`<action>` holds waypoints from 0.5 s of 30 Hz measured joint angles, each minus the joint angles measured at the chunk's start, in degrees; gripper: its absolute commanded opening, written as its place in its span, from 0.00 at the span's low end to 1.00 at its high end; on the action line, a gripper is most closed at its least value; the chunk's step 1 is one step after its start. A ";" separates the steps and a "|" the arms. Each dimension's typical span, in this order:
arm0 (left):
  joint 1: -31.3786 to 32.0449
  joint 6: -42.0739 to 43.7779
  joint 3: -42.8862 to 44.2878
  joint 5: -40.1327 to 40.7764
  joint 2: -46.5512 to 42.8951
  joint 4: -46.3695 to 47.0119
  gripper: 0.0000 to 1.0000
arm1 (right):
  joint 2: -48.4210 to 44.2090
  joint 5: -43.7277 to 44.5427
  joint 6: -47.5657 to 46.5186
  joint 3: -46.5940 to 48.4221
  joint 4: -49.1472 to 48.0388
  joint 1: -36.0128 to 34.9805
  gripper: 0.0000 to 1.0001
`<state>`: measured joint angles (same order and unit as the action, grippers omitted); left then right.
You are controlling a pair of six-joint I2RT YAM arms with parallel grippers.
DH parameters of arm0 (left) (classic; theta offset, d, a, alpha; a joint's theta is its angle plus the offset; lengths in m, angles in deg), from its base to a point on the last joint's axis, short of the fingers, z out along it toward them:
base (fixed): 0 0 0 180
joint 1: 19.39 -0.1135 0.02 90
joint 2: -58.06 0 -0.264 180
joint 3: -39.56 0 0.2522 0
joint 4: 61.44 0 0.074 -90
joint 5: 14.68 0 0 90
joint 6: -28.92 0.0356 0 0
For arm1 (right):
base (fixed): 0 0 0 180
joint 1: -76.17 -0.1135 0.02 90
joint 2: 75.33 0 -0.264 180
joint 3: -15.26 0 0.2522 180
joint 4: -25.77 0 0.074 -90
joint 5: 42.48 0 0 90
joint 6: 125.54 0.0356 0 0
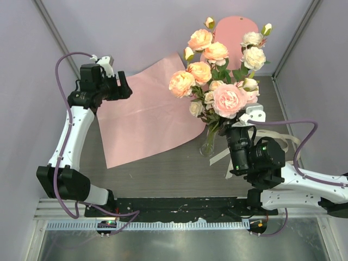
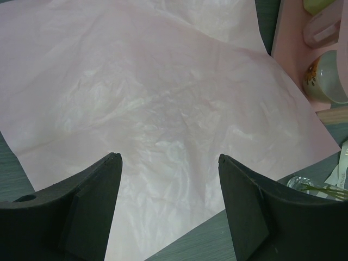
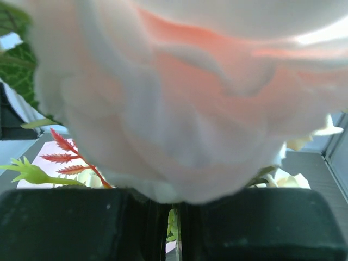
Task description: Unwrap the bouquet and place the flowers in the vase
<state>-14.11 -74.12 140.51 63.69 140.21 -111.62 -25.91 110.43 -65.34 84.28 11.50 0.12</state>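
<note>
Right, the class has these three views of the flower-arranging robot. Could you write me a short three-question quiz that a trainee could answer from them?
1. True or false: the pink paper sheet is wrapped round the flowers.
2. Pick one. The right jaws are: A) wide open, B) shut on a stem of the flowers, C) shut on the paper.
3. Fill in: the left jaws stand open above the ____.

Key
1. False. The sheet lies spread out beside the flowers.
2. B
3. pink paper sheet
</note>
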 measured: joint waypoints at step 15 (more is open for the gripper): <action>0.57 0.00 0.00 -0.42 0.00 -0.02 0.75 | 4.90 7.41 3.08 0.02 -0.87 2.84 0.01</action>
<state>-13.54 -74.12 140.51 63.27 140.21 -111.64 -21.01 117.84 -62.26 84.31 10.63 2.96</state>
